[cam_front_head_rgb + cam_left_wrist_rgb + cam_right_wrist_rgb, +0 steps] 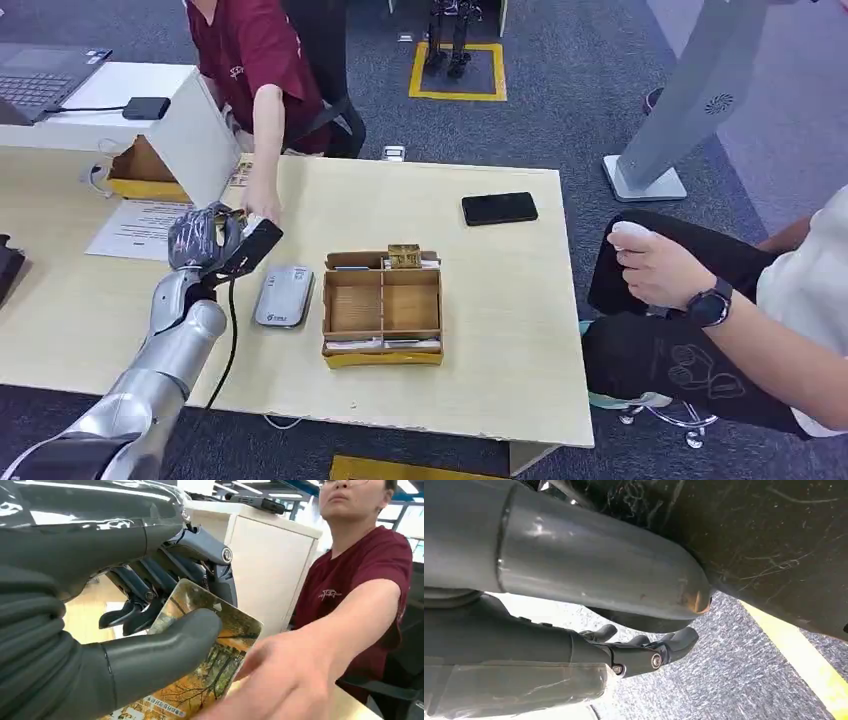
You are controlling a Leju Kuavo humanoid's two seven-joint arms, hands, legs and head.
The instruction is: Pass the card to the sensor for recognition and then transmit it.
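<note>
We hold the card [200, 655] pinched between thumb and fingers of our left robot hand [205, 238], raised over the bench [500, 300] beside the grey sensor [284, 296]. A person's hand [280, 680] is touching the card's far edge. If they pull while our pinch is tight, the card may bend or slip; if we let go too soon, it may drop. Our right robot hand [644, 650] hangs with fingers loosely apart, holding nothing

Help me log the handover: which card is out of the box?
The autumn-tree card, held by the left hand with a person's hand reaching; others sit in the cardboard box.
</note>
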